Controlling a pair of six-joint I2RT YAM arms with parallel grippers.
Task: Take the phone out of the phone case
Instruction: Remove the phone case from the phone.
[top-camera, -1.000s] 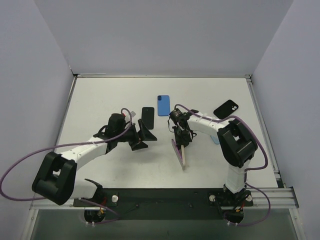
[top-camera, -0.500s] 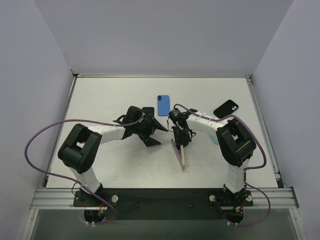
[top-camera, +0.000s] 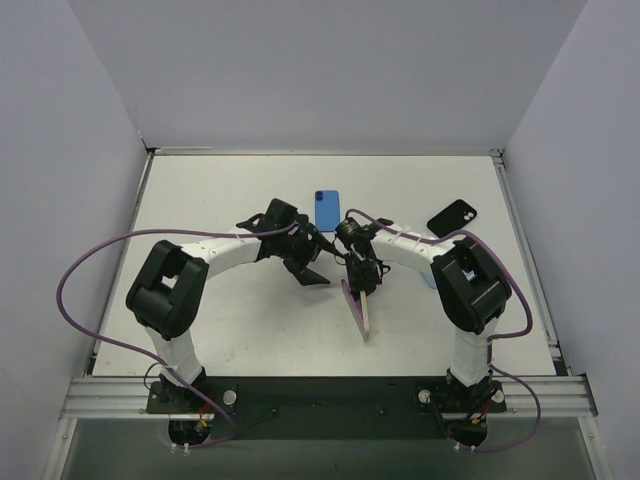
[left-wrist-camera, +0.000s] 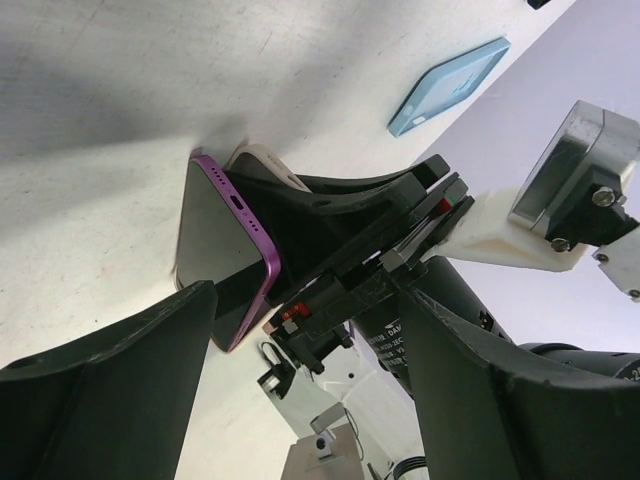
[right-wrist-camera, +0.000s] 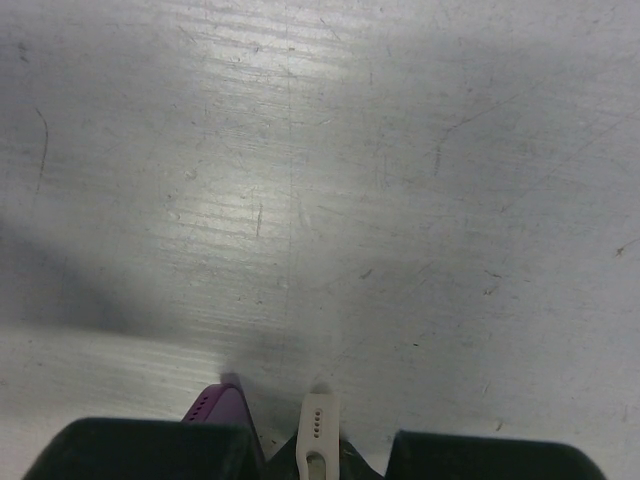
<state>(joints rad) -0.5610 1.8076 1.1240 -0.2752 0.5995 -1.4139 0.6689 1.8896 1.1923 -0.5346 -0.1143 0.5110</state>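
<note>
My right gripper (top-camera: 362, 275) is shut on only the cream case of a purple phone (top-camera: 356, 300), and both stand on edge on the table. In the right wrist view the case's cream end stands between my fingers and the phone's purple end (right-wrist-camera: 215, 405) outside the left one. My left gripper (top-camera: 318, 260) is open, just left of the phone. In the left wrist view the phone (left-wrist-camera: 225, 250) and the case (left-wrist-camera: 265, 165) lie ahead of the gripper (left-wrist-camera: 305, 300), not between its fingers (left-wrist-camera: 110, 390).
A blue phone (top-camera: 327, 210) lies behind both grippers. A black phone (top-camera: 452, 217) lies at the back right. A light blue case (left-wrist-camera: 450, 85) lies by the right arm, partly hidden in the top view (top-camera: 430, 280). Walls enclose the table (top-camera: 200, 200).
My left arm has swung right and forward, bringing its open gripper close to the purple phone and covering a black phone on the table. The right gripper and phone have not moved.
</note>
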